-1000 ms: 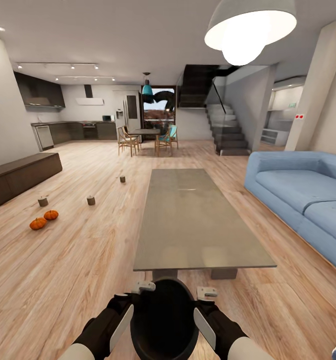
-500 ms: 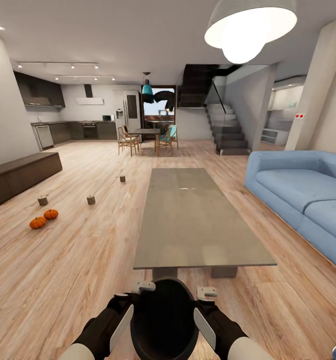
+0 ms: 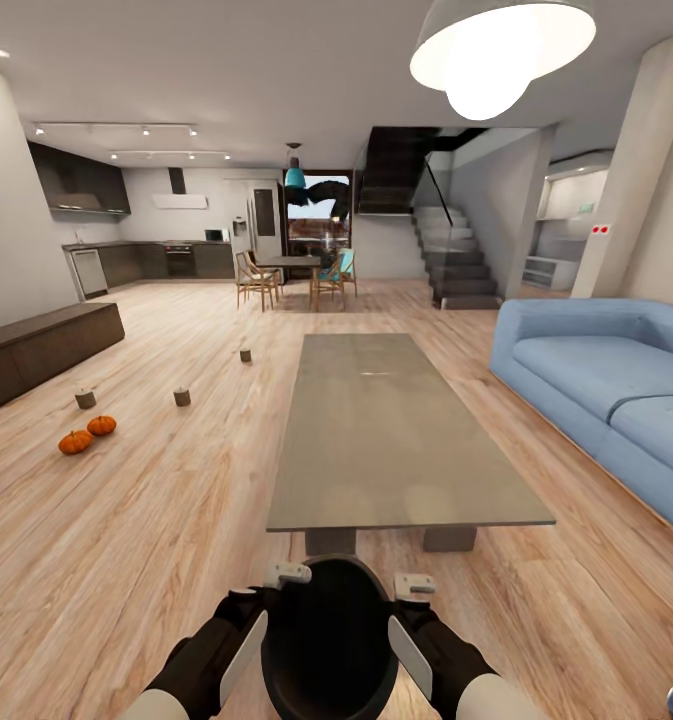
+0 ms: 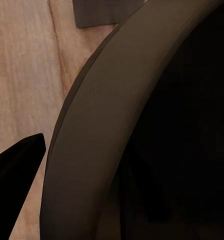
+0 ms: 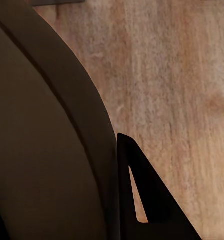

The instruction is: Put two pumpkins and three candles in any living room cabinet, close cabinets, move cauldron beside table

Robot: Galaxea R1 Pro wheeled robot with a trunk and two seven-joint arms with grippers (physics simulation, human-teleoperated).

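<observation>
I hold a black cauldron (image 3: 328, 640) low in front of me, just short of the near end of the long grey table (image 3: 396, 440). My left gripper (image 3: 276, 585) and right gripper (image 3: 408, 590) grip its rim on opposite sides. The wrist views show the dark rim (image 4: 92, 150) (image 5: 42, 150), each with one black finger (image 4: 17, 170) (image 5: 142, 190) outside it. Two orange pumpkins (image 3: 75, 441) (image 3: 101, 425) lie on the floor at the left. Three candles (image 3: 85, 399) (image 3: 182, 397) (image 3: 245, 355) stand beyond them. The dark-brown cabinet (image 3: 36, 350) runs along the left wall, its fronts shut.
A blue sofa (image 3: 606, 390) lines the right side. Open wood floor lies between the table and the cabinet. Farther back are a dining table with chairs (image 3: 291, 275), a staircase (image 3: 456, 260) and the kitchen units (image 3: 146, 262).
The whole picture has shifted slightly upward, so the camera has moved a little. The cauldron and both grippers keep their place in the view.
</observation>
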